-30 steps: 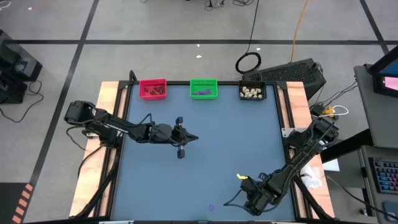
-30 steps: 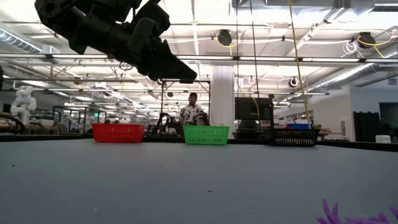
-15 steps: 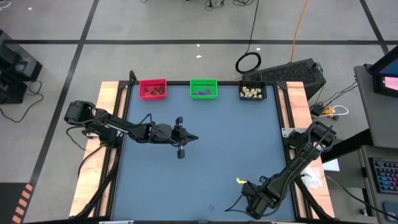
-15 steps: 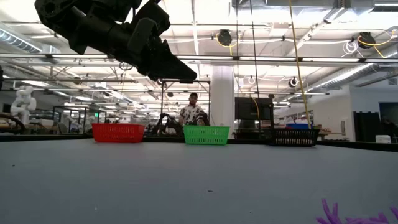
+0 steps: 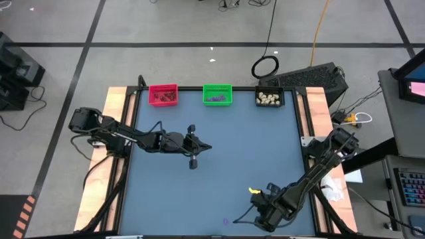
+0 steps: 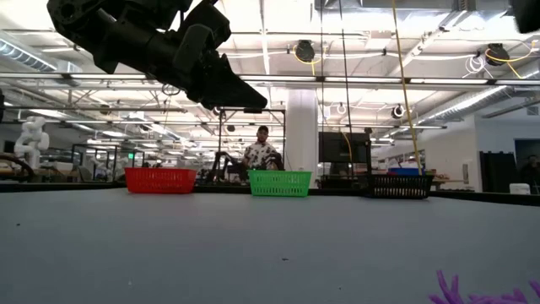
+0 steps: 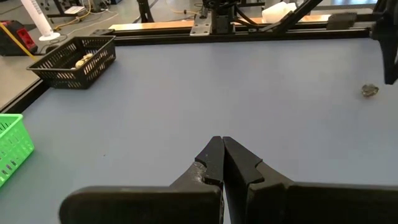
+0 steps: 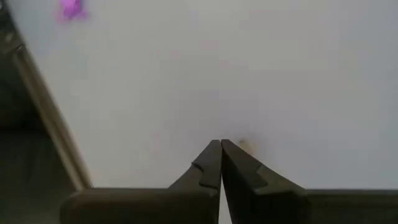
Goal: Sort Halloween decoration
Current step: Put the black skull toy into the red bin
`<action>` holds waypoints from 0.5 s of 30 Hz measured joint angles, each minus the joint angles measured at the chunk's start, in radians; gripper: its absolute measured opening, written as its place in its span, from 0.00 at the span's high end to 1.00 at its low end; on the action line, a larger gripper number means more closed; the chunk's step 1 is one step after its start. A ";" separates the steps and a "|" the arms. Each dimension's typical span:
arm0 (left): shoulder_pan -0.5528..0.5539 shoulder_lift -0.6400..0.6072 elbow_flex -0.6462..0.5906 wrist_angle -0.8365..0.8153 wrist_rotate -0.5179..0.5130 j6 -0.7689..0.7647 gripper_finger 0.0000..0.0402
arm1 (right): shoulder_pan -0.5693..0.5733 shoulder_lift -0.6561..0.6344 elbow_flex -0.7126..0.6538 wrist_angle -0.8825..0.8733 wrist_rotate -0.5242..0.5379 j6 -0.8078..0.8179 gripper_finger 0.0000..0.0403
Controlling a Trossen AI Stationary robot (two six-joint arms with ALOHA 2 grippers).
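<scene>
Near the table's near edge lies a flat purple bit (image 5: 225, 221) (image 6: 456, 291) (image 8: 71, 9). My right gripper (image 5: 256, 210) (image 8: 221, 144) hangs to its right, over a small lump on the table, pointing steeply down, shut and holding nothing. My left gripper (image 5: 201, 147) (image 7: 221, 140) hovers shut and without a load over the table's middle left. A dark grey lump (image 7: 370, 91) rests on the table surface in the left wrist view. Cream-white lumps fill the black bin (image 5: 269, 98).
Red bin (image 5: 163, 94), green bin (image 5: 217, 93) and the black bin stand in a row along the far edge. The table's wooden side rails (image 5: 114, 106) flank the blue surface. A person (image 6: 261, 154) stands in the room beyond the table.
My right gripper has shifted a little toward the table's left edge and its wrist has rolled; part of that arm now shows at the low view's top right corner. The purple bit lies where it was.
</scene>
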 joint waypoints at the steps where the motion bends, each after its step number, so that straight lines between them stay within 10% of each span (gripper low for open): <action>1: 0.000 0.000 0.000 0.000 0.000 0.000 1.00 | -0.006 0.000 0.009 -0.018 0.006 -0.012 0.99; 15: -0.001 0.000 0.000 -0.003 0.000 0.000 1.00 | -0.004 0.014 0.015 -0.040 -0.084 -0.084 0.72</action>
